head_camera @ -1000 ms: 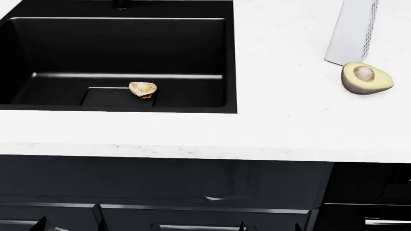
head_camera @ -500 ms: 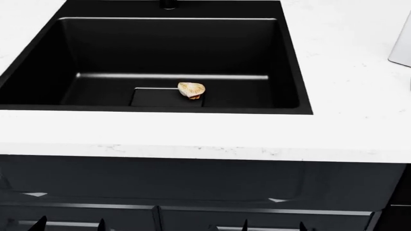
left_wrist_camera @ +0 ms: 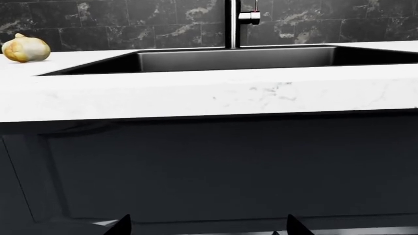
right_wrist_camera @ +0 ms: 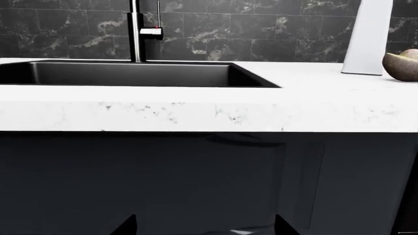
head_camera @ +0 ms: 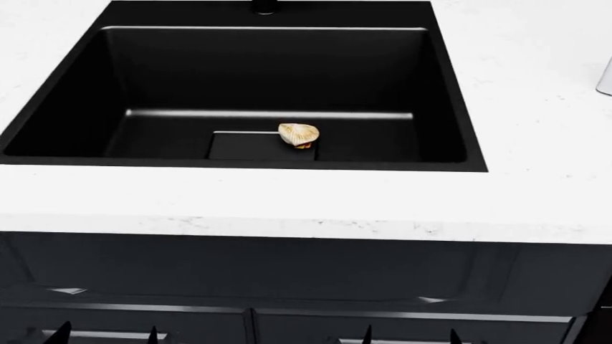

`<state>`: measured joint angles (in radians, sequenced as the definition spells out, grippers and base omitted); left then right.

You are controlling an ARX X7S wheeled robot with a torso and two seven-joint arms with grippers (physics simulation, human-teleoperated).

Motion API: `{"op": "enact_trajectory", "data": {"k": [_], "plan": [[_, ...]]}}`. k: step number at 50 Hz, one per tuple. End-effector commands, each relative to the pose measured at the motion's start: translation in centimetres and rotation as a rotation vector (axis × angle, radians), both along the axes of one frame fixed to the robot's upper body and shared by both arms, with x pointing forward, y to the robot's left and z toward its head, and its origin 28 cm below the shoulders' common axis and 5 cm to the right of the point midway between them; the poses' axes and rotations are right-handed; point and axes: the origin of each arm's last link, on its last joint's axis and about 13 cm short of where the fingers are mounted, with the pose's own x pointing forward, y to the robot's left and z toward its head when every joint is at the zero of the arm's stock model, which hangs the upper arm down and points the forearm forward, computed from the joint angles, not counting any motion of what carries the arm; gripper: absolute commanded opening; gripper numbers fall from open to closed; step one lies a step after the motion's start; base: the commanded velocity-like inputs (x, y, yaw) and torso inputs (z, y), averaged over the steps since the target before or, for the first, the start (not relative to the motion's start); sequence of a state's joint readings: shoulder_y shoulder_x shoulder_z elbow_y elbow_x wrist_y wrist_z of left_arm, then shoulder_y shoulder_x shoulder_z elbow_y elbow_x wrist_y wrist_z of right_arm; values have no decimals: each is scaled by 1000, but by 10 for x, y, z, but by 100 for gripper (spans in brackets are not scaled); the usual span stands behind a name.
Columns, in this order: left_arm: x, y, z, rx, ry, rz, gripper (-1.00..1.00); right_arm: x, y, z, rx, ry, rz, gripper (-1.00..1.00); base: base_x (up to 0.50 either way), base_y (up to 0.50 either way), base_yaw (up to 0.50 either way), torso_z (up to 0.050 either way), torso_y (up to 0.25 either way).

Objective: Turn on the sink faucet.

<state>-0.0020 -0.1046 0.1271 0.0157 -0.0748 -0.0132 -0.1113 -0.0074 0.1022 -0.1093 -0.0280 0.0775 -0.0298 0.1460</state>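
Observation:
The sink (head_camera: 268,68) is a deep black basin set in white marbled counter (head_camera: 287,201). The sink faucet shows only as its round base (head_camera: 264,7) at the top edge of the head view. In the left wrist view the faucet (left_wrist_camera: 230,24) stands upright behind the sink (left_wrist_camera: 235,59), its silvery lever (left_wrist_camera: 249,17) to one side. It also shows in the right wrist view (right_wrist_camera: 136,29). My left gripper (head_camera: 105,335) and right gripper (head_camera: 409,335) are open and empty. Both are low in front of the dark cabinet, far from the faucet.
A tan shell-like item (head_camera: 299,133) lies by the drain panel (head_camera: 254,145). A pale bulb (left_wrist_camera: 25,48) sits on the counter left of the sink. A white upright object (right_wrist_camera: 369,36) and a brown avocado half (right_wrist_camera: 402,64) stand on the counter to the right.
The head view has shifted left along the counter: the sink now sits nearer the view's middle, and the avocado and most of the white object have left the view.

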Motion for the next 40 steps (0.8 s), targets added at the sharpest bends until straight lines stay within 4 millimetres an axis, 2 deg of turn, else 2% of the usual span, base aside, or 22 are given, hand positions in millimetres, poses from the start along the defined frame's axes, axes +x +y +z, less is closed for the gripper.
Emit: {"op": "enact_trajectory", "data": {"k": [1, 20, 40], "plan": [[0, 1, 3, -1, -32, 14, 100, 0, 0, 0, -11, 1, -5, 100, 0, 0, 0, 18, 0], [-2, 4, 3, 2, -46, 10, 100, 2, 1, -1, -37, 7, 17, 100, 0, 0, 0, 49, 0], [-2, -2, 3, -4, -51, -32, 100, 1, 1, -2, -36, 11, 24, 100, 0, 0, 0, 48, 0]]}}
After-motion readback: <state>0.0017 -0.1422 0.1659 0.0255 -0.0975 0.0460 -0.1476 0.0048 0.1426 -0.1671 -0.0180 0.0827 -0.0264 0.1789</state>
